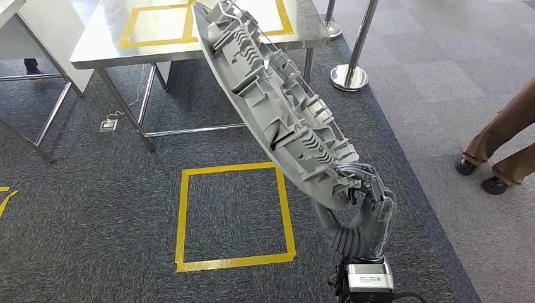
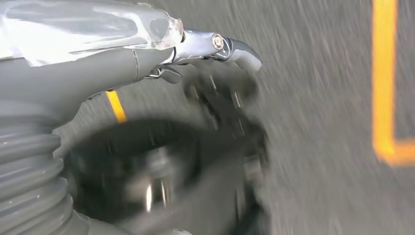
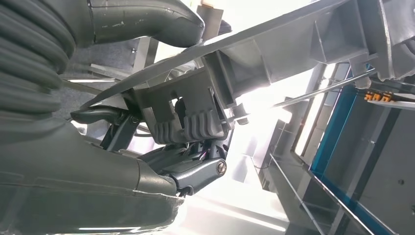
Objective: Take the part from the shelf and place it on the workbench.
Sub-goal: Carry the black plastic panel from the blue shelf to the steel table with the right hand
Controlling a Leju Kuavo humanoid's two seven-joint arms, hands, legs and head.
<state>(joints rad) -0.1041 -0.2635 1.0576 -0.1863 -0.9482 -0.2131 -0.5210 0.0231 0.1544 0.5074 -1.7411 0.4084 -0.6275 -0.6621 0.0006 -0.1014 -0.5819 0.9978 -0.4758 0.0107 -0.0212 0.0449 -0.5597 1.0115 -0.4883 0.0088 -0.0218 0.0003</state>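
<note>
right hand: the right hand (image 1: pixel 366 205) comes up from the bottom of the head view, dark fingers (image 1: pixel 359 173) wrapped over the lower end of the part, thumb on the other face. So it's got a firm grip on it. In the right wrist view you can see the thick grey thumb (image 3: pixel 147 19) lying on the part's flat edge and the darker fingers (image 3: pixel 195 171) tucked under the ribbed bit.

part: a long, grey, moulded plastic part (image 1: pixel 277 107) with loads of ribs and pockets on the side facing the camera, plus a thin metal rod running along it. It's up in the air, tilted, lower end in the hand and top end reaching up in front of the table edge. Not touching the table as far as I can tell.

workbench: shiny steel-topped workbench (image 1: pixel 101 44) with yellow tape rectangles on top, standing on the dark carpet ahead.

floor: a yellow tape square (image 1: pixel 235 218) on the dark grey carpet, just left of the held part.

left hand: the left wrist view is super blurry. You get the grey cover and a metal-tipped finger of the left hand (image 2: pixel 215 58) over carpet, and honestly can't tell how open it is.

bystander: a person's legs (image 1: pixel 505 139) in brown trousers and dark shoes off at the right edge, well apart from the robot.
</note>
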